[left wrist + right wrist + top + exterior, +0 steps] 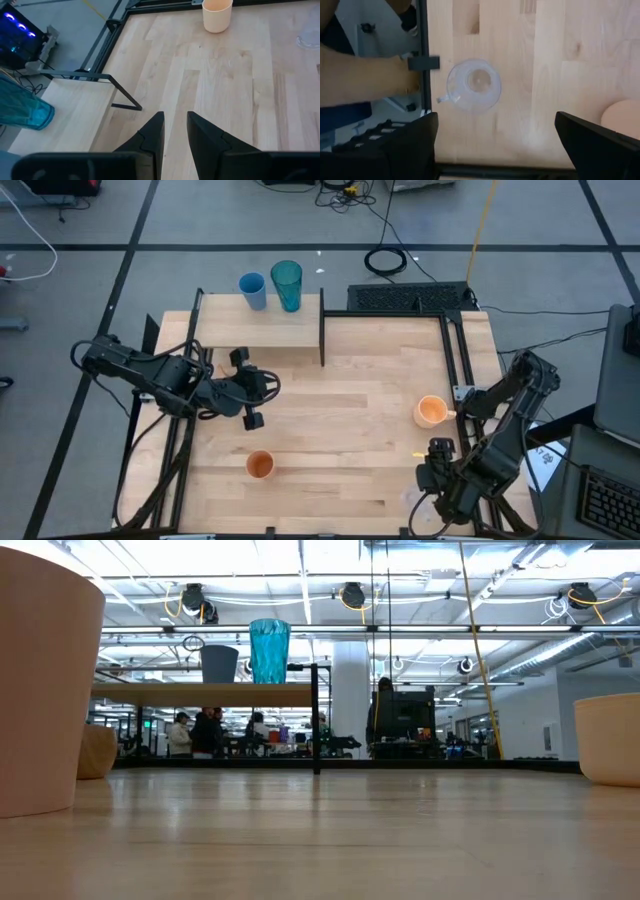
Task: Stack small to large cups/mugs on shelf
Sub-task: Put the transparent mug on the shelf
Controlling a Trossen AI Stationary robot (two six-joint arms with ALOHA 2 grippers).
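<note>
Left gripper (252, 402), jaws narrowly parted and empty, hovers near the shelf (225, 330); right gripper (495, 145), wide and empty, hangs over a clear cup (473, 91), likely to grasp it.

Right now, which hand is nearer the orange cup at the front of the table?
Left. The left hand hovers just behind the orange cup, toward the shelf; the right hand is far across the table at the front right corner.
</note>
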